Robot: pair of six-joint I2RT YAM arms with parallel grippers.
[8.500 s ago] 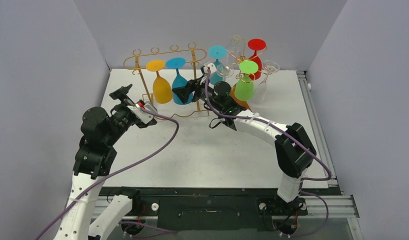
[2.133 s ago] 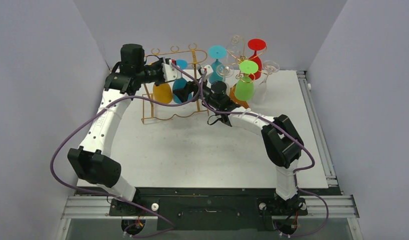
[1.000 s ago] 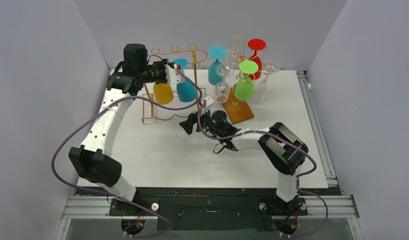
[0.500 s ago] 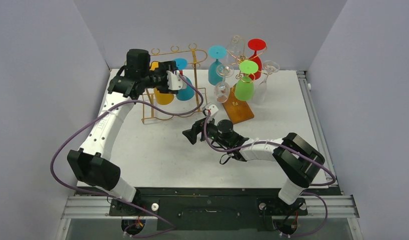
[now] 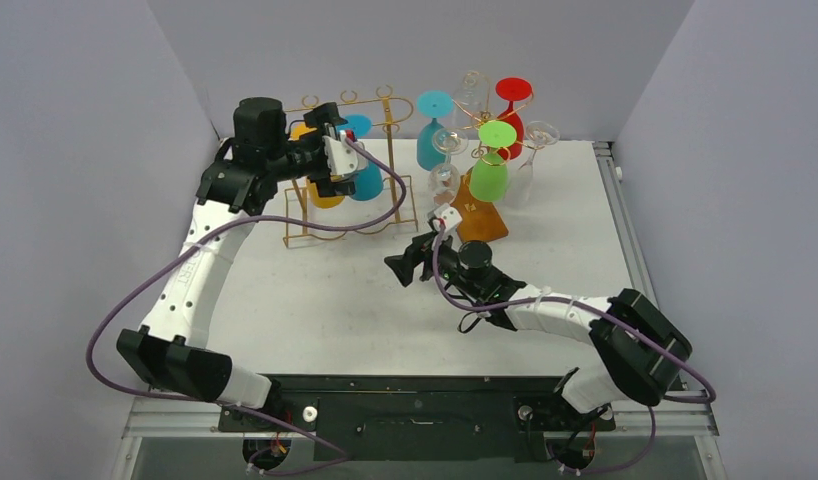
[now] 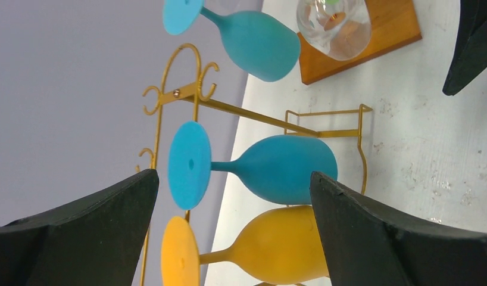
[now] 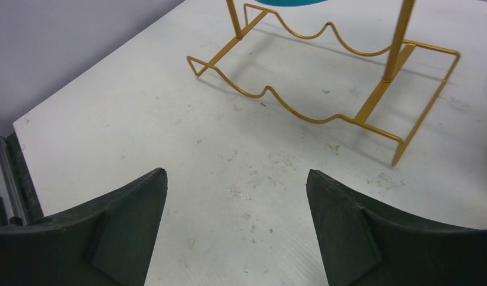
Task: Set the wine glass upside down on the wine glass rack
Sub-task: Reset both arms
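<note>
— Nearest first: what is the right tool [image 5: 403, 268] doing?
— It hangs low over the white surface [image 5: 335, 310], jaws spread wide, nothing between them.
— And the left tool [image 6: 234, 174]?
— It is at the gold wine glass rack [image 6: 253, 113], fingers wide apart on either side of the blue wine glass [image 6: 289, 170], clear of it.
— So where is the glass?
— Upside down on the rack, foot up, just beside a yellow wine glass [image 6: 277, 253]. Farther back, other glasses hang on a wooden-based stand [image 5: 480, 222].
</note>
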